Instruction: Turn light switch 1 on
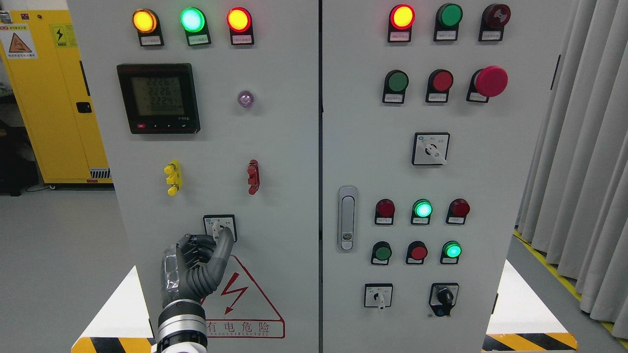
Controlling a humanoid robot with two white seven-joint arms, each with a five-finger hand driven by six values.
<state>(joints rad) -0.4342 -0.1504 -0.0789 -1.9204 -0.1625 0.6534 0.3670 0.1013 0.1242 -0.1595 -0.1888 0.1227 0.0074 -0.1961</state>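
A: What's the left hand (pixel 196 267) doing rn?

B: It's coming up from the bottom edge, dark jointed fingers (pixel 223 247), ribbed like plastic/rubber, w/ a shiny metal wrist cuff. The other fingers are curling in, while one or two are reaching up to the switch (pixel 220 227). They're touching its small white knob at the tips; can't tell if they're actually pinching it.

A: Describe the switch?

B: Small square white plate w/ a black frame, sitting right at the fingertips, just above the knuckles, on the left door of the grey metal cabinet (pixel 274 162). The door is looking smooth and matte.

A: What else is near the hand?

B: Just right of and below the palm, a red triangle warning sticker (pixel 245 299) w/ a lightning bolt is showing. Above the switch, a yellow clip (pixel 173 177) and a red clip (pixel 253 176) are sticking out. Further up, a black square meter (pixel 158 98) is displaying digits, and three round lamps (pixel 192 20) are glowing amber, green, red.

A: Right hand?

B: Not showing anywhere.
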